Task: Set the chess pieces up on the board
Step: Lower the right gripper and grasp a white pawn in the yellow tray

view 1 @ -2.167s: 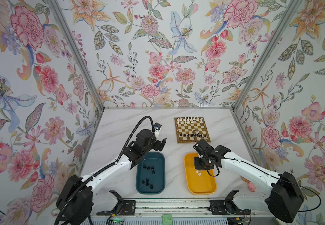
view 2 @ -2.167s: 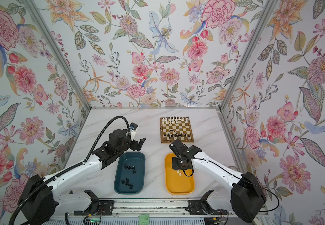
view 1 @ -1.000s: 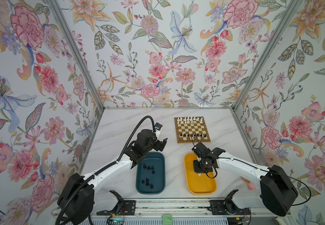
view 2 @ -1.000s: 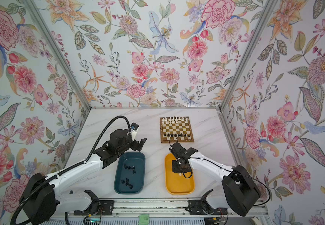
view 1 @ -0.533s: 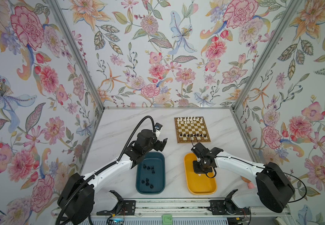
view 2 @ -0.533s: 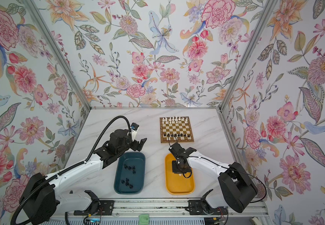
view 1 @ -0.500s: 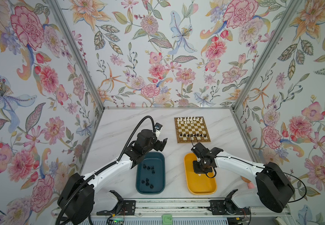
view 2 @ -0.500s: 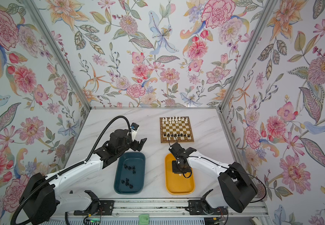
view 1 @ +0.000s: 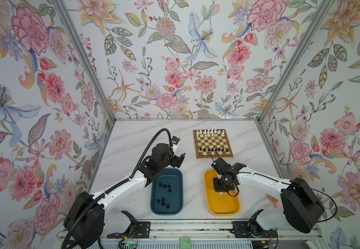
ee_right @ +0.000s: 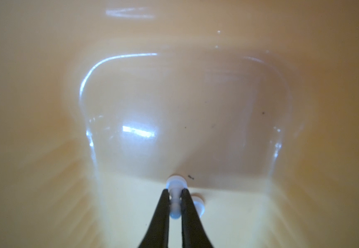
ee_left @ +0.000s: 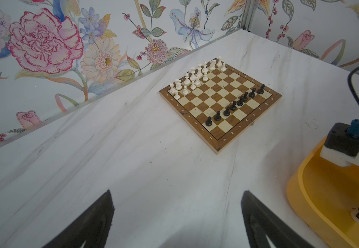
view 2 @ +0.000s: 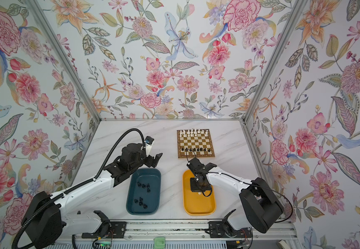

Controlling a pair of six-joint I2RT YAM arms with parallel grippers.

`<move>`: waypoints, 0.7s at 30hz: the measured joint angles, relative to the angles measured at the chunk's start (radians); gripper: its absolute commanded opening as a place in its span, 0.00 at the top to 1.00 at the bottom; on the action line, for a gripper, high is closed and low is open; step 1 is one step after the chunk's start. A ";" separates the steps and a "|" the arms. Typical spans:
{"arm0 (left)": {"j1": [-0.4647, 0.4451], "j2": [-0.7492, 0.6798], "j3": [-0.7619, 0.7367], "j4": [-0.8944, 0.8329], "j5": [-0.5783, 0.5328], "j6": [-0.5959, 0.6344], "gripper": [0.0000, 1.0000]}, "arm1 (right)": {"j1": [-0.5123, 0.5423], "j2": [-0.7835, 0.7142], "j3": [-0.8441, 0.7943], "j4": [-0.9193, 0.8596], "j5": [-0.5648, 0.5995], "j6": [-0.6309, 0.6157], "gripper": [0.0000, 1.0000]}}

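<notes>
**Right gripper** [ee_right: 176, 194]: jaws drawn narrow, pinching a white chess piece [ee_right: 175, 193] at its thin waist. The round base shows just past the black fingertips [ee_right: 165, 199]. In both top views the gripper [view 1: 221, 188] points down into the far half of the yellow tray [view 1: 222, 205].

**Second white piece** [ee_right: 198, 205]: lies on the tray floor just beside the held one. Whether the two touch cannot be told.

**Left gripper** [ee_left: 176, 192]: jaws wide apart with nothing between them, held over bare table [ee_left: 131, 163]. In a top view it [view 1: 179, 160] sits just past the far end of the teal tray [view 1: 175, 179].

**Teal tray**: holds loose black pieces [view 1: 164, 185] in two small clusters.

**Board** [view 1: 213, 142]: square, with brown and cream squares and a brown border, lying flat toward the back of the table, beyond the yellow tray and apart from it.
- White pieces [ee_left: 195, 77] crowd the two rows nearest the back wall.
- Black pawns [ee_left: 234, 105] stand upright in one row, second from the near edge.

**Room for moving**:
- The board's nearest row and its four middle rows are open squares.
- A strip of table separates the two trays.
- The right arm's cable arches over the board's near border in both top views.
</notes>
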 measured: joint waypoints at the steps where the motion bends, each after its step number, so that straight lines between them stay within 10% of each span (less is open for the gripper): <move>1: 0.000 0.000 0.000 0.000 0.000 0.000 0.06 | 0.000 0.001 0.000 0.000 0.000 0.000 0.91; 21: 0.000 0.106 0.090 0.000 -0.008 0.072 0.06 | -0.100 0.018 0.362 -0.184 0.039 -0.086 0.94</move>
